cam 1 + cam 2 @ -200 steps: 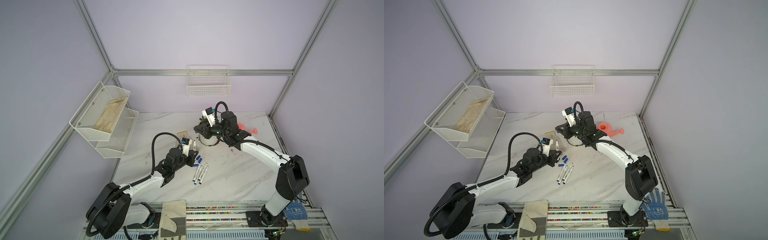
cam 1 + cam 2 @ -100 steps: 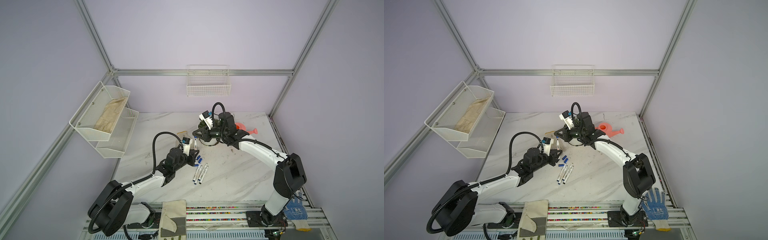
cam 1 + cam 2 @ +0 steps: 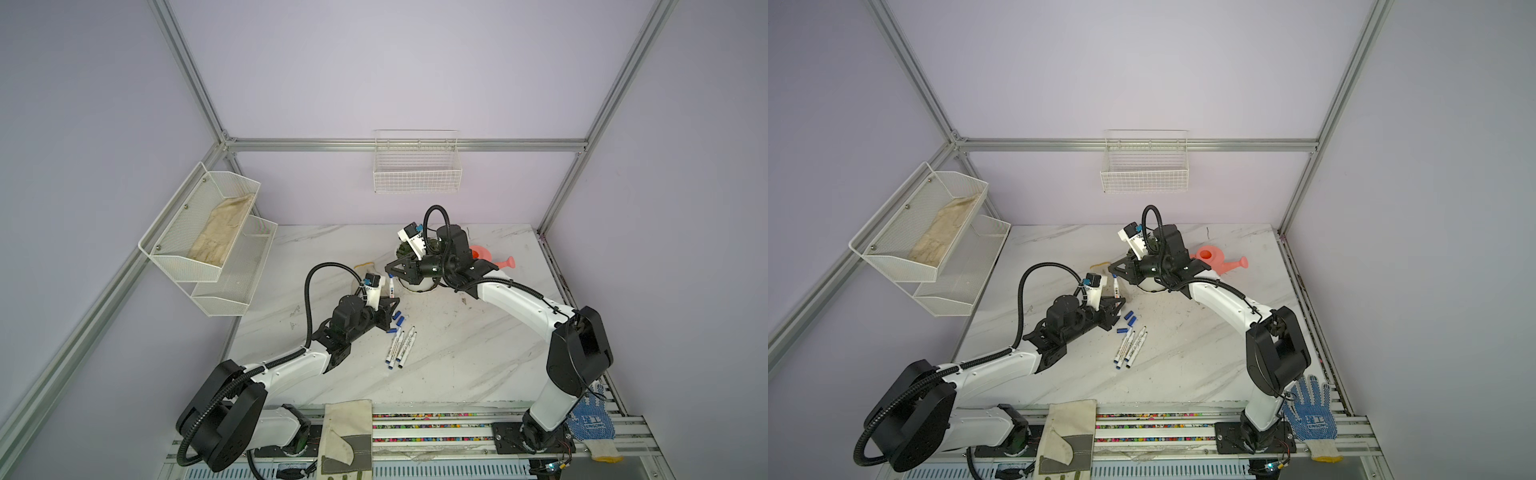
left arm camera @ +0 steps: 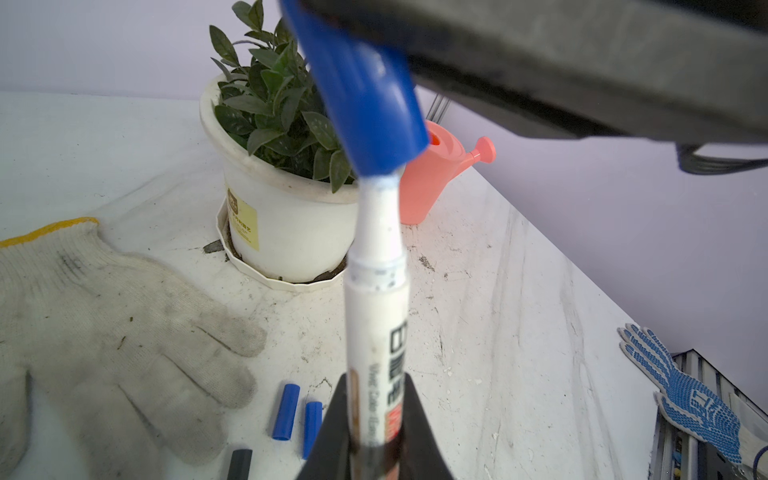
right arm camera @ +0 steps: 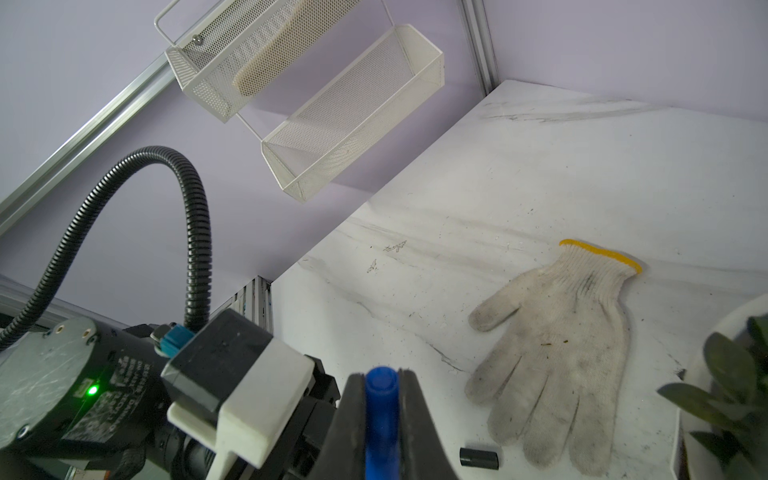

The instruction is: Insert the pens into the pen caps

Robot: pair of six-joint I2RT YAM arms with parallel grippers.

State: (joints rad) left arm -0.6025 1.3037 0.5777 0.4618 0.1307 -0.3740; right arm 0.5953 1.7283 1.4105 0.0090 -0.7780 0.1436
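Left wrist view is showing the left gripper (image 4: 376, 388) clenching a pen (image 4: 376, 307) upright, its tip just inside the blue cap (image 4: 368, 99), which the right gripper (image 5: 381, 379) is pinching above the table (image 4: 498, 332).

We cannot tell how far the pen (image 4: 376, 332) tip enters the blurred blue cap (image 4: 365, 104), which hides it. The left wrist view's edge cuts off the pen's rear end and half a black cap (image 4: 240, 463).
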